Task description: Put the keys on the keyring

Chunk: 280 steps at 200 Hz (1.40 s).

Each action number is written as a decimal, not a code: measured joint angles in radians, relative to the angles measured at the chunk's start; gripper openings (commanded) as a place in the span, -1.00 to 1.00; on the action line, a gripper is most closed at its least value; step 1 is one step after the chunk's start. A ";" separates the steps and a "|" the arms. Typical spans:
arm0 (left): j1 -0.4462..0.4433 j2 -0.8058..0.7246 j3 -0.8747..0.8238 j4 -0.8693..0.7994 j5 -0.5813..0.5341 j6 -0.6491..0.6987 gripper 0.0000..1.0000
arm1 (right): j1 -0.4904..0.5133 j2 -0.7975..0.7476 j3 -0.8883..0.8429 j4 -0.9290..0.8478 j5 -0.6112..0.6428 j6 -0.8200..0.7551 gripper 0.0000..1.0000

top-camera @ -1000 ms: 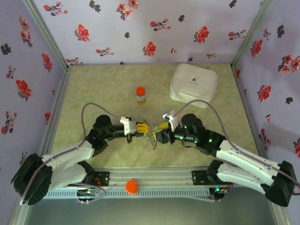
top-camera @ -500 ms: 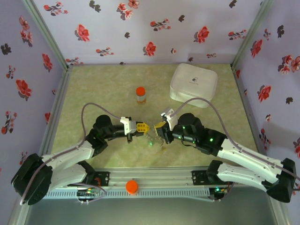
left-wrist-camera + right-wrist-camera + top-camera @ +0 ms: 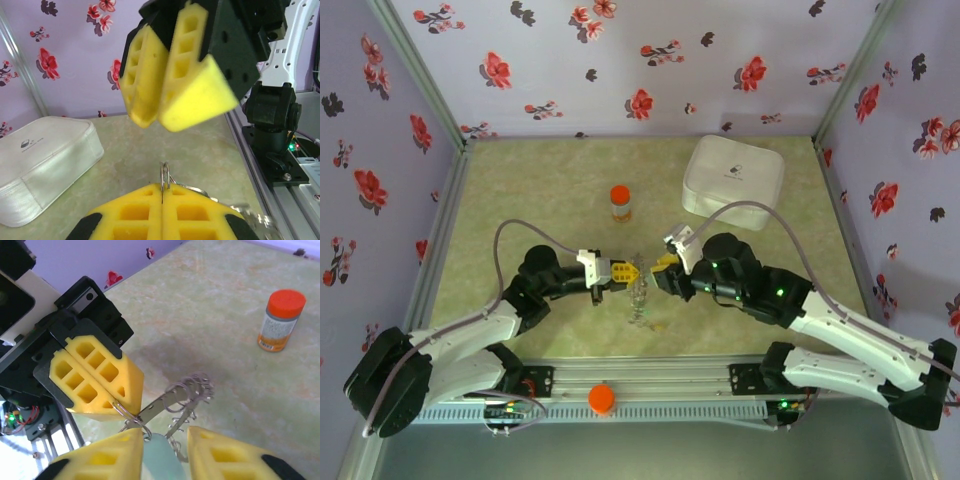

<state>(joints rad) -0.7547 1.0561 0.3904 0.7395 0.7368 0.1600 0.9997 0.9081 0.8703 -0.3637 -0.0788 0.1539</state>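
Note:
My left gripper (image 3: 627,271) (image 3: 162,188) is shut on the keyring (image 3: 164,173), a thin metal split ring that sticks out past its yellow fingertips. The ring (image 3: 124,411) shows again in the right wrist view under the left fingers (image 3: 95,375). From it hangs a bunch of flat metal keys and small rings (image 3: 187,392) (image 3: 638,297). My right gripper (image 3: 660,276) (image 3: 165,436) is open just opposite. A teal key head (image 3: 161,460) lies between its fingers, against the left one. The right fingers (image 3: 192,82) hang just above the ring.
An orange-capped small bottle (image 3: 620,203) (image 3: 281,320) stands behind the grippers. A white square box (image 3: 732,182) (image 3: 40,160) sits at the back right. An orange cap (image 3: 601,398) rests on the front rail. Flowered walls enclose the green mat (image 3: 540,190).
The right wrist has risen and turned a little, but come no closer to the left gripper. The bunch of keys now hangs straighter under the left fingers. The left arm has stayed still.

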 measured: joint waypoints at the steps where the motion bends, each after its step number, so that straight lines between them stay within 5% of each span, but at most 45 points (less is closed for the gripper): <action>1: 0.000 0.000 0.000 0.000 0.000 0.000 -1.00 | 0.000 0.001 0.000 0.000 0.000 0.002 -0.28; 61: 0.000 0.000 0.000 0.000 0.000 0.000 -1.00 | -0.005 -0.027 -0.065 0.010 0.004 0.011 -0.04; 223: 0.000 0.000 0.000 0.000 0.000 0.000 -1.00 | -0.011 -0.015 -0.275 0.312 -0.104 -0.158 -0.09; 251: 0.000 0.000 0.000 0.000 0.001 -0.001 -1.00 | -0.011 0.012 -0.290 0.366 -0.106 -0.189 -0.21; 280: 0.000 0.000 -0.001 0.001 0.000 -0.001 -1.00 | -0.010 0.045 -0.298 0.421 -0.085 -0.223 -0.56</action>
<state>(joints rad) -0.7547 1.0561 0.3897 0.7403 0.7372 0.1593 0.9894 0.9535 0.5724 0.0574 -0.1642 -0.0689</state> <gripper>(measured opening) 0.064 0.291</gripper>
